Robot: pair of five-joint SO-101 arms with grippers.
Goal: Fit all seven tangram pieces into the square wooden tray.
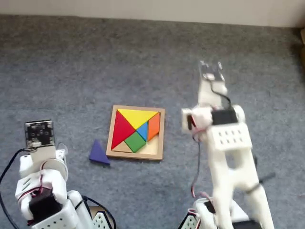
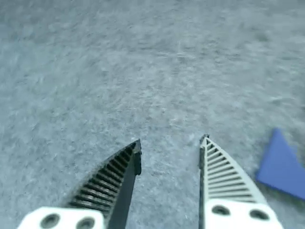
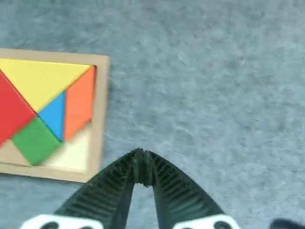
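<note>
The square wooden tray (image 1: pixel 162 133) lies mid-table on the grey carpet. It holds a yellow triangle (image 1: pixel 137 117), a red triangle (image 1: pixel 122 130), an orange piece (image 1: pixel 153 127), a small blue triangle (image 1: pixel 142 130) and a green square (image 1: pixel 135 141). Its near edge shows pale wood. A loose dark blue triangle (image 1: pixel 98 153) lies on the carpet just left of the tray, and also appears beside one finger (image 2: pixel 281 167). My left gripper (image 2: pixel 170 141) is open over bare carpet, holding nothing. My right gripper (image 3: pixel 143 157) is shut and empty, to the right of the tray's rim (image 3: pixel 101 109).
Grey carpet covers the whole table top. The right arm (image 1: pixel 224 143) stands tall to the right of the tray, with its gripper (image 1: pixel 211 71) at the far end. The left arm's base (image 1: pixel 43 191) sits at the near left corner.
</note>
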